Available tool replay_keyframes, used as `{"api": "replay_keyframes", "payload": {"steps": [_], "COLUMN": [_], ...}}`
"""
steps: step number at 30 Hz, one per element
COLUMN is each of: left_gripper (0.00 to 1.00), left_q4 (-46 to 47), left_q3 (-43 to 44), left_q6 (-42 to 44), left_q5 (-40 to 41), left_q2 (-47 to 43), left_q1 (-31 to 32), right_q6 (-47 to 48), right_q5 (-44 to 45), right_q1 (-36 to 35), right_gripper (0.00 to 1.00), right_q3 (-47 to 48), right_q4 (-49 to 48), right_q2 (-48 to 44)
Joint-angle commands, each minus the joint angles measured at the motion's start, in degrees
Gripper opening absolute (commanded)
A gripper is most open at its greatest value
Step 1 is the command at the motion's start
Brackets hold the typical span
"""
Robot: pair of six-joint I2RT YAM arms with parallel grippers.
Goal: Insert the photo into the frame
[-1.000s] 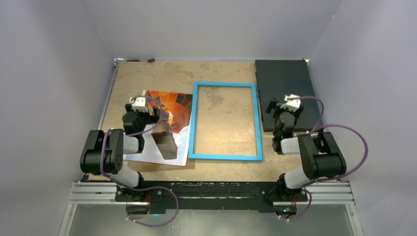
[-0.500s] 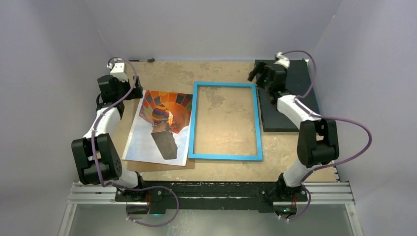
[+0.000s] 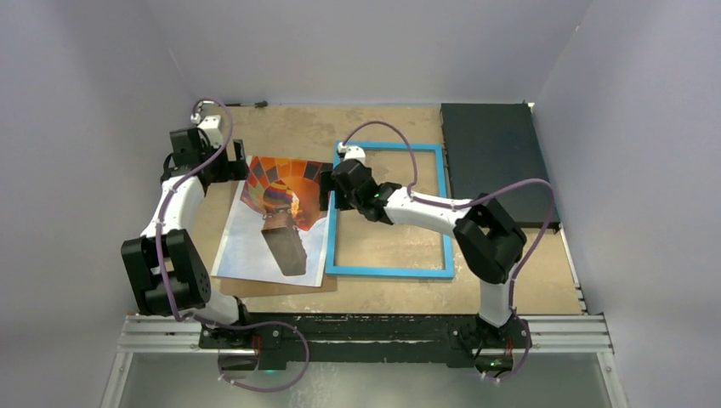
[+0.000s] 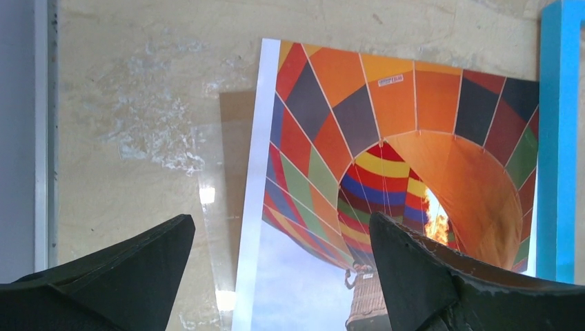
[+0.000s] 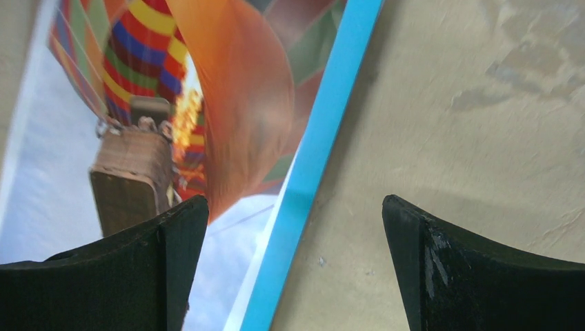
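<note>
Top external: fixed, high, above and behind the arm bases, facing down and forward. It sits far enough back to take in the whole table [image 3: 289,127] and the walls [image 3: 383,42].

Left wrist: close, facing down past the left gripper [image 4: 281,221] at the far end of the photo [image 4: 386,138]. The frame [image 4: 555,138] runs along the right edge.

Right wrist: closer still and tilted, facing down past the right gripper [image 5: 295,201] onto the frame's left bar.

Overlap: both wrist views show that bar and the balloon's flame. The top view contains both patches.
</note>
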State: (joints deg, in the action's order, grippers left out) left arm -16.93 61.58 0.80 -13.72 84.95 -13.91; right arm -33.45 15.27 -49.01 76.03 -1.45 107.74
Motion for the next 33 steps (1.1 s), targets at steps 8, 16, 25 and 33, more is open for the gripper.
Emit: {"api": "replay_keyframes", "payload": {"steps": [8, 16, 25, 33], "left_gripper": [0.94, 0.90, 0.88, 0.86], "left_q4": [-6.69, -9.94, -11.41, -11.65], "left_q3": [1.35, 0.41, 0.21, -1.79], "left_q6": [3.21, 6.15, 6.89, 8.08], "left_q5": [-0.96, -1.37, -1.90, -2.66], "left_q2": [-0.91, -1.47, -2.54, -3.16], "left_q1": [-0.65, -0.61, -0.56, 1.83], "right_q6": [-4.02, -5.46, -6.22, -5.83], "right_q5": [4.65, 7.03, 7.15, 7.64], "right_q1": [-4.02, -4.92, -5.45, -5.54], "right_gripper": [0.96, 0.77, 0.44, 0.28], "right_q3": [6.96, 10.63, 13.84, 20.00], "right_q4": [7.67, 11.13, 13.28, 17.14], "right_q2": [6.78, 12.55, 14.99, 10.67]}}
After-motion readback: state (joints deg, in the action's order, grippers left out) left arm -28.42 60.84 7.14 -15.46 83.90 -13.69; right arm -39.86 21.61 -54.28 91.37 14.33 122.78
